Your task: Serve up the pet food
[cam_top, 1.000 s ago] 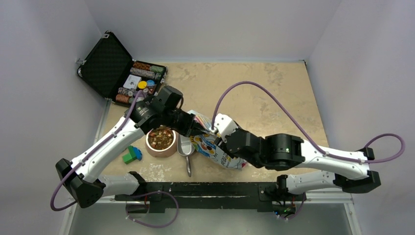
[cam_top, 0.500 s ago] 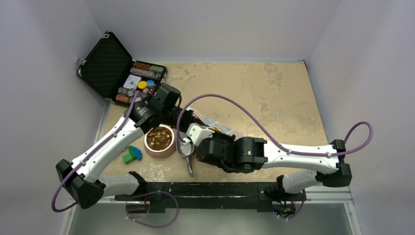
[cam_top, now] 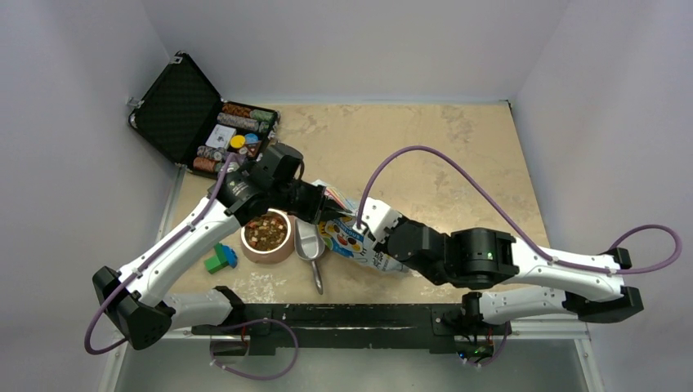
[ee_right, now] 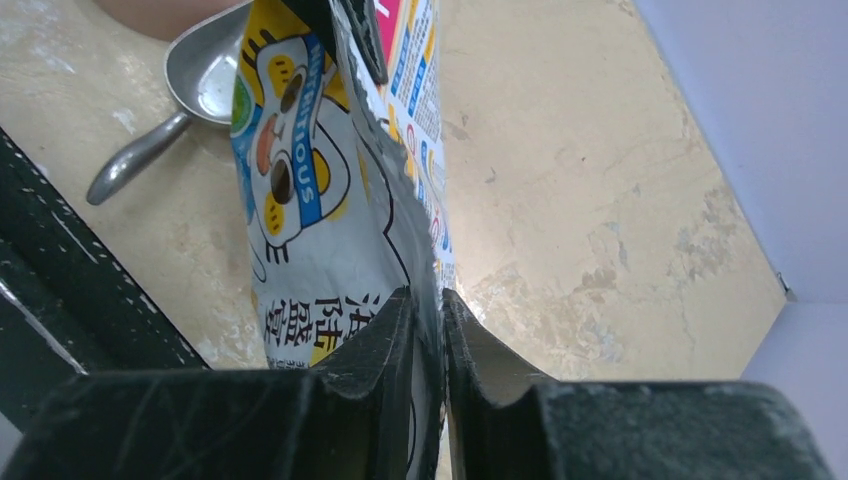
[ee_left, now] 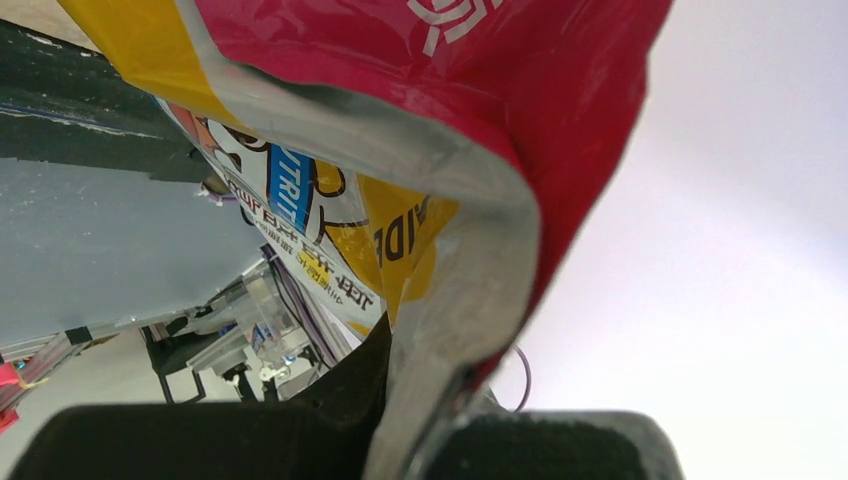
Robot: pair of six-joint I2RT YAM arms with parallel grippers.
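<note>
Brown and tan pet food (cam_top: 267, 231) fills a pinkish bowl (cam_top: 263, 256) left of centre. To its right lies the glossy white bag (cam_top: 347, 239), printed red, yellow and blue. My left gripper (cam_top: 319, 211) is shut on the bag's upper edge; in the left wrist view its jaws (ee_left: 430, 420) pinch the silver-lined rim of the bag (ee_left: 400, 90). My right gripper (cam_top: 365, 231) is shut on the bag's other end. The right wrist view shows its jaws (ee_right: 440, 310) clamped on the thin edge of the bag (ee_right: 310, 200).
A metal scoop (cam_top: 310, 243) lies between bowl and bag, handle toward the arms; its scoop (ee_right: 205, 75) looks empty. An open black case (cam_top: 204, 122) of coloured chips stands back left. Toy blocks (cam_top: 219, 259) lie left of the bowl.
My right arm swung left over the scoop, then came back right, and its jaws now pinch the bag's edge. The left arm held the bag throughout, barely moving.
</note>
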